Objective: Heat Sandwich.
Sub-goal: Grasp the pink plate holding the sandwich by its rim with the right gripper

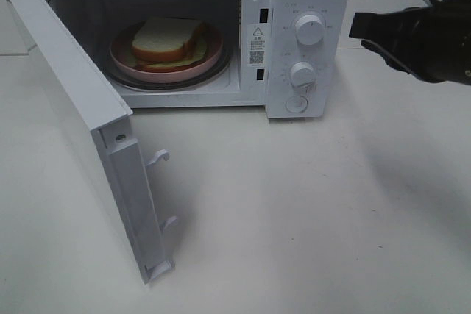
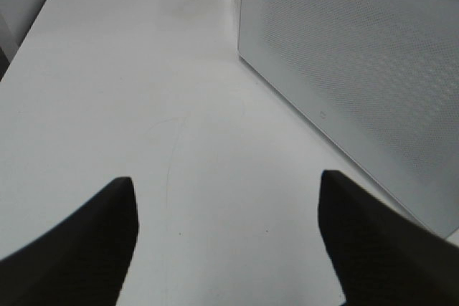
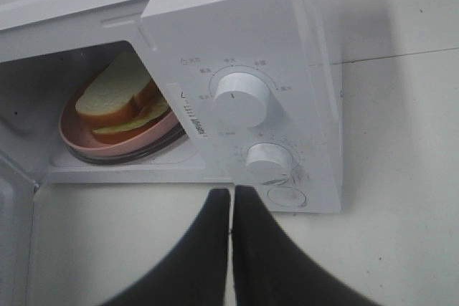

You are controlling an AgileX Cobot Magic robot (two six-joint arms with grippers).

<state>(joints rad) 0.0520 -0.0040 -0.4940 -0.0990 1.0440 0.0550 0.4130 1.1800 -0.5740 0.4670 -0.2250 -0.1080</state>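
- The right gripper (image 3: 231, 249) hangs with its black fingers pressed together, holding nothing, above the white table (image 3: 401, 198).
- Just ahead of it stands the microwave (image 3: 308, 48), with the lower knob (image 3: 271, 159) nearest and the upper knob (image 3: 242, 98) behind.
- Deeper and to one side, the sandwich (image 3: 115, 98) lies on the pink plate (image 3: 107, 145) inside the open cavity.
- The left gripper (image 2: 226, 238) is spread wide and empty over bare table, with the perforated door (image 2: 358, 69) beside it.
- Beyond it, a seam crosses the tabletop.
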